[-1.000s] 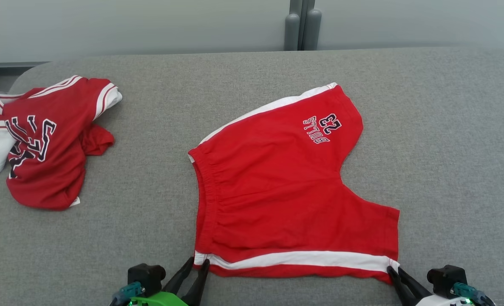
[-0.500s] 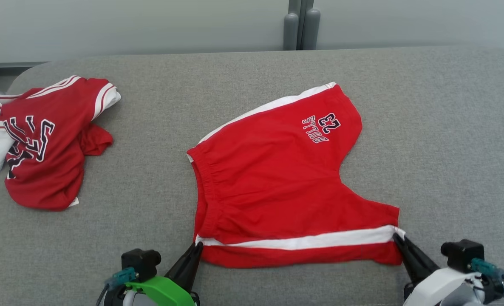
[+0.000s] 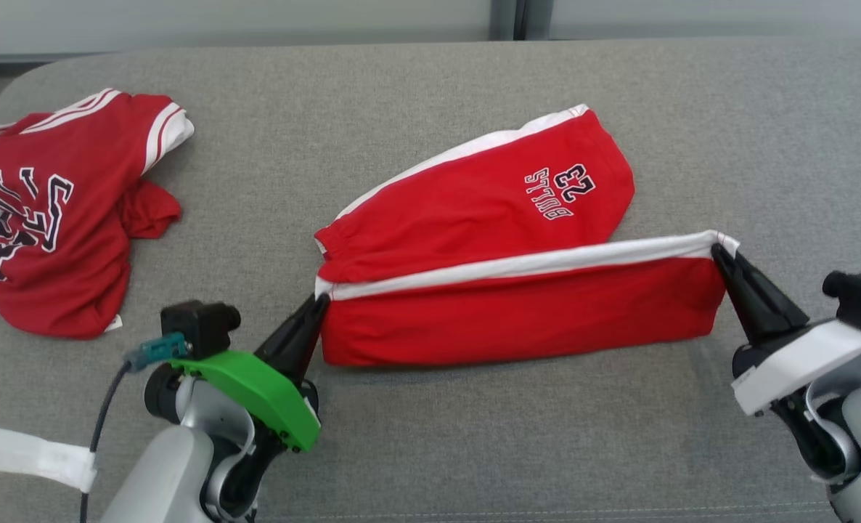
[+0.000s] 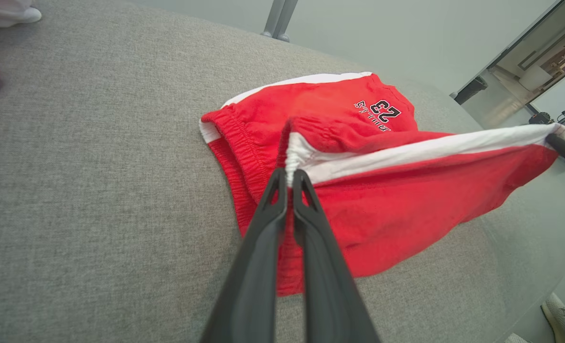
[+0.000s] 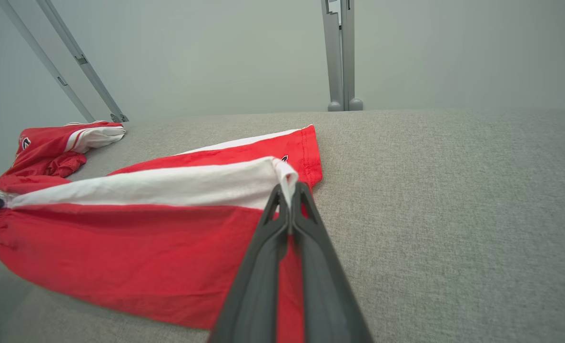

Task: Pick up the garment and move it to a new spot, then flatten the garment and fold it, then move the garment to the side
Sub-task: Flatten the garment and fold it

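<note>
Grey woven counter, pale wall behind. Task item: red shorts with a gathered elastic waistband, 1 white stripe along each side seam, and a navy-and-white "BULLS 23" print on the far leg, upside down in the head view. The far leg lies flat near the middle of the counter. The near leg is raised and drawn taut into a long band, white stripe along the top and red panel hanging below. Cannot tell whether its lower edge touches the counter. Left fingers: pressed together, with no visible gap at the tips, pinching the waistband end of the near white stripe, where the elastic bunches. Right fingers: also pressed together, pinching the hem end of the same stripe, with a small fold of white cloth standing just above the tips. The raised band runs straight between the 2 pairs of fingers, waistband corner at the left and hem corner at the right. The rest of the shorts lies beyond that line, farther from the robot. A crumpled red jersey with white trim sits at the counter's left end, well apart from the shorts.
</note>
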Available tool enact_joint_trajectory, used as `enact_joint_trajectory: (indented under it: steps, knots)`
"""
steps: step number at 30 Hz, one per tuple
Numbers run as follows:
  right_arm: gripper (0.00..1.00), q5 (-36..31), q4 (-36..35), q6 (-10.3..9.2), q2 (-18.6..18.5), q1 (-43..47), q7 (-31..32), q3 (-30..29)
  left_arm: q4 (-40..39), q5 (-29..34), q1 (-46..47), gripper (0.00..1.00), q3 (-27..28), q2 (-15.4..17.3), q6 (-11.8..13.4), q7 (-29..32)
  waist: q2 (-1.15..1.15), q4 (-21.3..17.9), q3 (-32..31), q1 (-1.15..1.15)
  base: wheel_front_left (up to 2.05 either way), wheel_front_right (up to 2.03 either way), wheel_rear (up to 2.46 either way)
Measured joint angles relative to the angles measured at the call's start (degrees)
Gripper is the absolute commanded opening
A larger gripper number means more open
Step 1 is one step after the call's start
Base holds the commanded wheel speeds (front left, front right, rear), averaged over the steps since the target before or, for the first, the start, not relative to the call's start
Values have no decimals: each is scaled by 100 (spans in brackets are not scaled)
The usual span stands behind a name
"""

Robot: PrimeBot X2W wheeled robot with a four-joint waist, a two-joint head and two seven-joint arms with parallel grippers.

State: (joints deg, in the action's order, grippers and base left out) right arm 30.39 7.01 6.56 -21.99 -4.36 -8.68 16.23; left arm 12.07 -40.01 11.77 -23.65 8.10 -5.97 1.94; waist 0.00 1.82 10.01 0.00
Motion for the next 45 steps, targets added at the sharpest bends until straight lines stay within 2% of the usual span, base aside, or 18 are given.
enact_joint_trajectory:
  steps: [8,19,32,45]
  knots:
    - [0,203,-54,48,-269,-1013,720,-52,-289,-162,687,0,135,1,360,748,0,118,545,0,0,0,0]
    - [0,292,25,48,-545,-2403,1385,-133,-327,-322,1712,0,312,-380,855,1268,0,433,1374,0,0,0,0]
    - [0,183,695,49,-348,-3179,1536,146,62,-359,2176,0,346,-480,1010,1312,0,789,1970,1,0,0,0]
    - [0,171,1204,49,-268,-3449,1316,319,368,-359,2348,0,293,-532,1010,1255,0,729,1957,1,0,0,0]
